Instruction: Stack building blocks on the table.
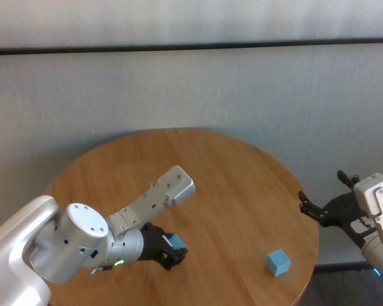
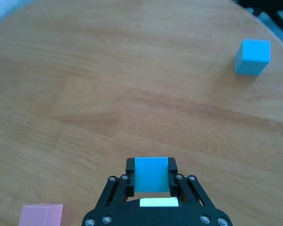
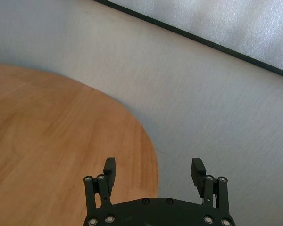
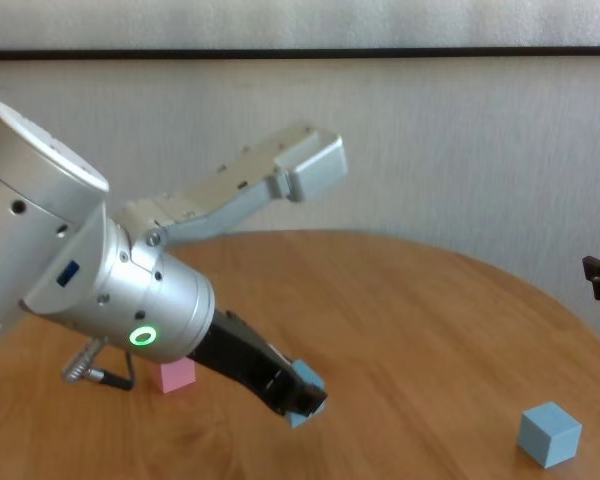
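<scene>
My left gripper (image 1: 173,250) is shut on a light blue building block (image 2: 151,174), holding it low over the near left part of the table (image 1: 230,172). In the chest view this block (image 4: 306,386) shows between the black fingers. The pink block (image 4: 177,373) rests on the table just behind the left forearm, and it appears at the edge of the left wrist view (image 2: 40,215). A second light blue block (image 1: 277,262) lies alone near the table's right front edge (image 2: 252,56). My right gripper (image 3: 153,167) hangs open and empty beyond the table's right rim (image 1: 325,192).
The round wood-grain top ends close to the right of the loose blue block. A grey-white wall with a dark strip (image 1: 191,46) stands behind the table. The left wrist's camera mount (image 1: 163,191) reaches over the table's middle.
</scene>
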You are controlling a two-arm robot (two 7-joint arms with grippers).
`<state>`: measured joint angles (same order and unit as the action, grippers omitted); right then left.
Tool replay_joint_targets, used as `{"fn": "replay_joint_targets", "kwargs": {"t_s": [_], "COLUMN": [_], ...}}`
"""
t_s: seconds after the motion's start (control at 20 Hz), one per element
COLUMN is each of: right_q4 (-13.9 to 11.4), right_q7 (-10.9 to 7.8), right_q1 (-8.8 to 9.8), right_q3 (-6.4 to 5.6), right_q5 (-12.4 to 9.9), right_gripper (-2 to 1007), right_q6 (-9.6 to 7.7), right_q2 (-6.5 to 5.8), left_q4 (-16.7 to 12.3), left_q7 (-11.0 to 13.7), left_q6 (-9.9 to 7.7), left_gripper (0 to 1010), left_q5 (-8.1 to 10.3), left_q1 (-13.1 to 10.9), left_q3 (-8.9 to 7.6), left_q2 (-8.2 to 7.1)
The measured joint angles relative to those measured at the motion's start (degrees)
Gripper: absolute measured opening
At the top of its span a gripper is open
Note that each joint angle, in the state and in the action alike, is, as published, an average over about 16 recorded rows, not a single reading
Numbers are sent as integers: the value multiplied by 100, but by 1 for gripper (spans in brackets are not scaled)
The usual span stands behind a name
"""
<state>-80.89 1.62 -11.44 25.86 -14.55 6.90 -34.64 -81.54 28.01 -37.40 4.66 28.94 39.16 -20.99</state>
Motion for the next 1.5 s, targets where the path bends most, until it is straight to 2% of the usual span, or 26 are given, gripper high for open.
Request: {"fn": "replay_joint_targets", "kwargs": {"t_s": [0.45,0.8,1.1,1.5], "right_q4": [0,0,0,0], "right_q7": [0,0,0,0], "right_q1": [0,0,0,0], "right_q3": [0,0,0,0], "right_q5": [0,0,0,0], "right_gripper": [1005,1005,1005,1005], "right_q6": [0,0,0,0], "right_q2": [0,0,0,0], "left_q4": [177,188,170,112], "left_q7": [36,29,30,28], "left_q6": [-37,-46,-46,-19], "left_gripper": [393,438,564,816], "left_q5": [-142,-157,-147,-100], "left_q1": [51,51,46,-4], "left_q3": [79,73,70,-12], "left_q2": [62,69,58,54]}}
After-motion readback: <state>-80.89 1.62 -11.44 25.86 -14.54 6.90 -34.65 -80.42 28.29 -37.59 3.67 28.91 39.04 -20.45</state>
